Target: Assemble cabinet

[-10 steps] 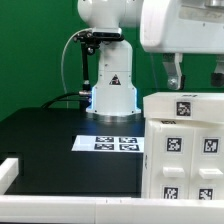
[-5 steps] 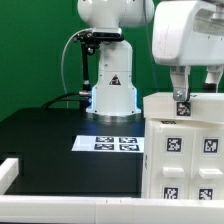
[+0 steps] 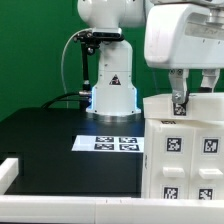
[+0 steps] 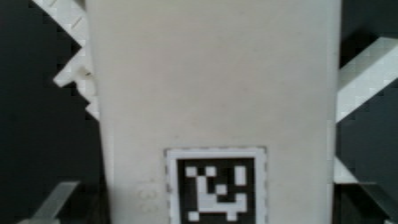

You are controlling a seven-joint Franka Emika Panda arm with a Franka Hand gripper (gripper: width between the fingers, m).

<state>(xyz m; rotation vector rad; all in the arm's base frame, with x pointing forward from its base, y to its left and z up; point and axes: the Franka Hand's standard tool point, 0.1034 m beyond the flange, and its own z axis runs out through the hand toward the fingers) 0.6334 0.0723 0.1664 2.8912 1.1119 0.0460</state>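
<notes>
On the exterior view's left: black table (image 3: 50, 140) | centre: marker board (image 3: 112, 143) | right: white cabinet (image 3: 185, 145), gripper (image 3: 198, 95) at its top edge, fingers straddling the panel, contact unclear | wrist view only: panel's tag (image 4: 217, 184) close up.

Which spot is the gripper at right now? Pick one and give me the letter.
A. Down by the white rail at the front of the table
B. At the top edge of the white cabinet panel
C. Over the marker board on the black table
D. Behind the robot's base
B: in the exterior view the gripper straddles the top edge of the cabinet, away from the marker board.
</notes>
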